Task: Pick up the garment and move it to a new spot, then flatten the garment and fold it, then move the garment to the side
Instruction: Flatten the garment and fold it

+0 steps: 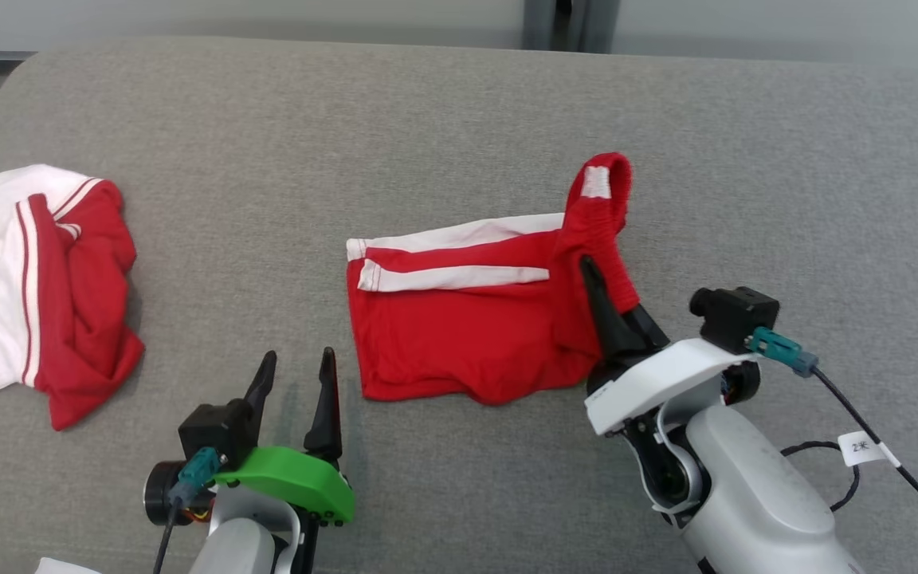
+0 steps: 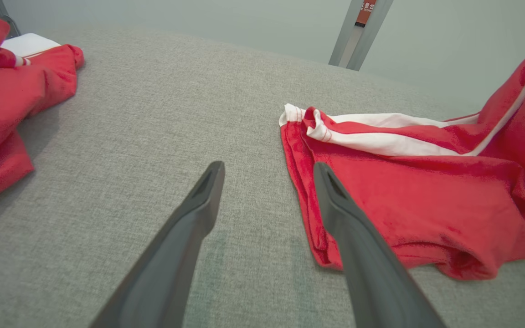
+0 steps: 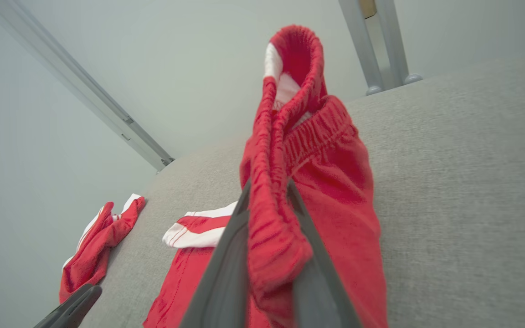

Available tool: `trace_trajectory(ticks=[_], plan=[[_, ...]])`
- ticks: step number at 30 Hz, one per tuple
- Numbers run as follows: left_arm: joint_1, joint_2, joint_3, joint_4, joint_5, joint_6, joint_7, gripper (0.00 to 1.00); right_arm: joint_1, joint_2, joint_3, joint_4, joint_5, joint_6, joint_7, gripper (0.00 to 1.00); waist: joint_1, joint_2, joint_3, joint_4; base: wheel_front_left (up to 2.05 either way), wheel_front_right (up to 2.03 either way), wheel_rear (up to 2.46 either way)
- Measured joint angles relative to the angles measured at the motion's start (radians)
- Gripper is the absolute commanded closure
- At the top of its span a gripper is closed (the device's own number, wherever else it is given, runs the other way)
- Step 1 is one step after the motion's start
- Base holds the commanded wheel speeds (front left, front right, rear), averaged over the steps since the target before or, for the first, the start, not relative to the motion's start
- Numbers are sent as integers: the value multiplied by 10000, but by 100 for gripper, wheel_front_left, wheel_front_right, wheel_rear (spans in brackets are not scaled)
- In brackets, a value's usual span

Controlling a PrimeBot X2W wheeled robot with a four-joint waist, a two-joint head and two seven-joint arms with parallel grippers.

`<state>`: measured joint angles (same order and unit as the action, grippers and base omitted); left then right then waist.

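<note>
Red shorts (image 1: 459, 323) with white side stripes lie on the grey table, leg ends pointing left. My right gripper (image 1: 596, 275) is shut on the elastic waistband (image 3: 271, 228), which is lifted off the table and curls over the fingertips. One dark finger (image 1: 598, 307) shows against the red cloth. My left gripper (image 1: 300, 375) stands open just left of the shorts' lower left corner (image 2: 321, 250), with nothing between its fingers (image 2: 198, 205). In the left wrist view the striped leg hem (image 2: 308, 123) lies ahead and to the right.
A second red and white garment (image 1: 37, 279) lies crumpled at the table's left edge. The grey cloth surface (image 1: 427, 119) stretches bare behind the shorts. A black cable (image 1: 865, 414) with a white tag hangs from my right wrist. Metal posts (image 3: 381, 41) stand beyond the far edge.
</note>
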<state>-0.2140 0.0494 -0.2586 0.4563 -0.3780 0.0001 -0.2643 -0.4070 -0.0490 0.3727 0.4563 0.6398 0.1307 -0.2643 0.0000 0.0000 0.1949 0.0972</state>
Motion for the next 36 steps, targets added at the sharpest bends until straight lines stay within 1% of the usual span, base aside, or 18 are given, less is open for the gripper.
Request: trace_trajectory(ticks=[4, 9, 13, 14, 15, 17, 19, 22, 25, 28, 31, 33, 36], plan=[[109, 0, -351, -12, -88, 13, 0, 0, -449, 8, 834, 405, -219, 0, 2, 100, 0, 0, -61, 553, 0, 0, 0], [314, 4, -796, -75, -345, 98, 0, 0, -891, -10, 1244, 1423, -497, 0, 2, 100, 0, 0, -135, 1411, 0, 0, 0], [429, 4, -1026, -119, -437, 184, 0, 0, -1272, -6, 1779, 1975, -600, 0, 2, 100, 0, 0, -154, 2116, 0, 0, 0], [446, 4, -1066, -119, -460, 209, 0, 0, -1338, -2, 1962, 2073, -593, -2, 2, 4, 0, 0, -156, 2283, 0, 0, 0], [453, 4, -1089, -121, -491, 228, 0, 0, -1366, -6, 2109, 2048, -502, -2, 4, 0, 0, 0, -158, 2401, 0, 0, 0], [456, 2, -1078, -144, -512, 314, 0, 0, -1463, 10, 2261, 1854, -326, 0, 2, 0, 0, 0, -159, 2641, 0, 0, 0], [455, 8, -972, -211, -510, 364, 0, 0, -1601, 21, 2211, 1651, -502, 0, 2, 0, 0, 0, -158, 2711, 0, 0, 0], [424, 6, -761, -322, -389, 412, 0, 0, -1525, 38, 1603, 1325, -1166, 2, 2, 0, 0, 0, -157, 2597, 0, 0, 0], [383, 4, -439, -416, -107, 479, 0, 0, -1219, 23, 380, 965, -2291, 2, 2, 0, 0, 0, -156, 2328, 0, 0, 0], [359, 6, -59, -562, 270, 531, 0, 0, -531, 10, -1264, 593, -3503, 2, 2, 0, 0, 0, -154, 1871, 0, 0, 0], [361, 2, 222, -587, 596, 523, 0, 0, 115, -10, -2535, 236, -4192, 0, 2, 0, 0, 0, -178, 1336, 0, 0, 0], [372, -4, 401, -598, 765, 487, 0, 0, 470, -42, -3062, 56, -4610, 0, 2, 0, 0, 0, -204, 992, 0, 0, 0], [470, 0, 704, -568, 1012, 393, 0, 0, 962, -27, -3440, -75, -4916, 0, 2, 0, 0, 0, -266, 483, 0, 0, 0]])
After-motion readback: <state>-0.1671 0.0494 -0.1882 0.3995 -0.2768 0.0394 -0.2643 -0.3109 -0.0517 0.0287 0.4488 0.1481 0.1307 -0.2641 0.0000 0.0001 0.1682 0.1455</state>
